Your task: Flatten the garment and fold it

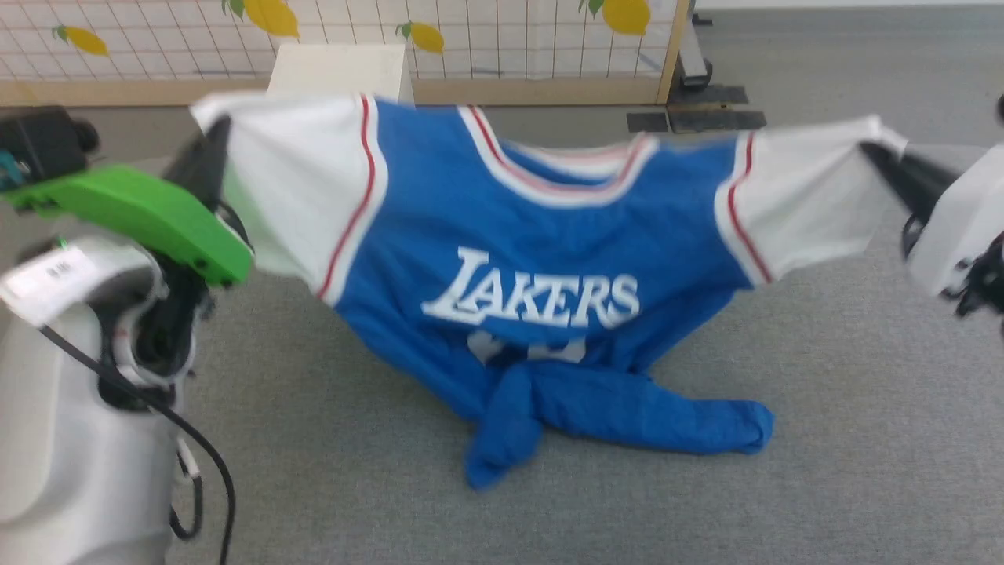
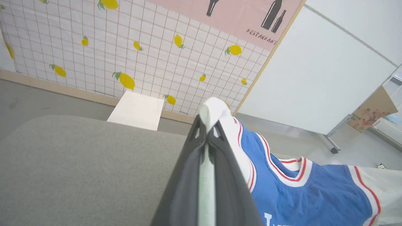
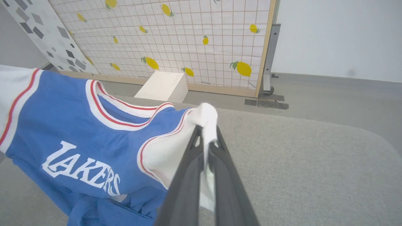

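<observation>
The garment (image 1: 541, 227) is a royal-blue jersey with white sleeves, red-striped trim and white LAKERS lettering, stretched in the air between my two arms. Its crumpled blue hem rests on the grey table (image 1: 823, 439). My left gripper (image 1: 213, 133) is shut on the tip of the left white sleeve, seen pinched between the dark fingers (image 2: 188, 175) in the left wrist view. My right gripper (image 1: 871, 149) is shut on the tip of the right white sleeve, whose cloth bunches over the fingertips (image 3: 216, 147) in the right wrist view. The number on the chest is mostly hidden by folds.
A white box (image 1: 341, 71) stands on the floor beyond the table's far edge, before a lemon-print grid screen (image 1: 502, 39). A dark metal stand base (image 1: 698, 110) sits at the far right. Grey tabletop lies open on both sides of the garment.
</observation>
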Available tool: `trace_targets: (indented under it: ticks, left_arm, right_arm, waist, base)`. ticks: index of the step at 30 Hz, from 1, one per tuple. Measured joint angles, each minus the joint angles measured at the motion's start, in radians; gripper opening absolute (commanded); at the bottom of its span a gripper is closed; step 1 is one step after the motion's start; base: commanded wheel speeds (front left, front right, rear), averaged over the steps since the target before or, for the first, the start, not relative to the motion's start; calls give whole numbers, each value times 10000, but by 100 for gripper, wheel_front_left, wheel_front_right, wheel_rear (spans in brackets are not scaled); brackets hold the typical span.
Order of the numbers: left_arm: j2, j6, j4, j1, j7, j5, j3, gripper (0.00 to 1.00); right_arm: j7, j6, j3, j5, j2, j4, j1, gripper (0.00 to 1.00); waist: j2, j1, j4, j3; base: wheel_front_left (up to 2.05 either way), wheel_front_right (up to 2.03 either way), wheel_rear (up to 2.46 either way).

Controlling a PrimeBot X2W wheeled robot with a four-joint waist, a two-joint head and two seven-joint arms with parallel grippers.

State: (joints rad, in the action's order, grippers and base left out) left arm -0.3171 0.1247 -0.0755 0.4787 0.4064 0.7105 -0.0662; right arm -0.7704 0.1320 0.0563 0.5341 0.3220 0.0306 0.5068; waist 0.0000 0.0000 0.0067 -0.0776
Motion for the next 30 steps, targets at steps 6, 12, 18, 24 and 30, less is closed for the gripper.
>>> trace_targets:
  ticks: [6,12,18,24,30]
  left_arm:
    - [-430,-161,-128,1426,-128,-109,186,0]
    - [-719,-407,138,2868,-219,-397,186,0]
    - [-823,-462,685,3852,-199,-543,42,0]
    - [-1022,-681,1588,4894,153,-729,-401,0]
    - [-1097,-851,2801,6726,82,-1396,-903,0]
  right_arm:
    - [-38,0,257,533,504,71,1345,0]
    - [-40,0,418,882,780,153,2378,0]
    - [-98,0,502,940,869,54,3080,0]
    - [-130,0,368,579,849,-642,4196,0]
    - [-92,0,77,0,614,-1712,6174,0]
  waist:
    - [0,0,-131,400]
    - [0,0,-211,556]
    - [0,0,-228,434]
    - [0,0,-257,-92]
    - [0,0,-283,-1110]
  base:
    - [0,0,0]
    - [0,0,0]
    - [0,0,0]
    - [0,0,0]
    - [0,0,0]
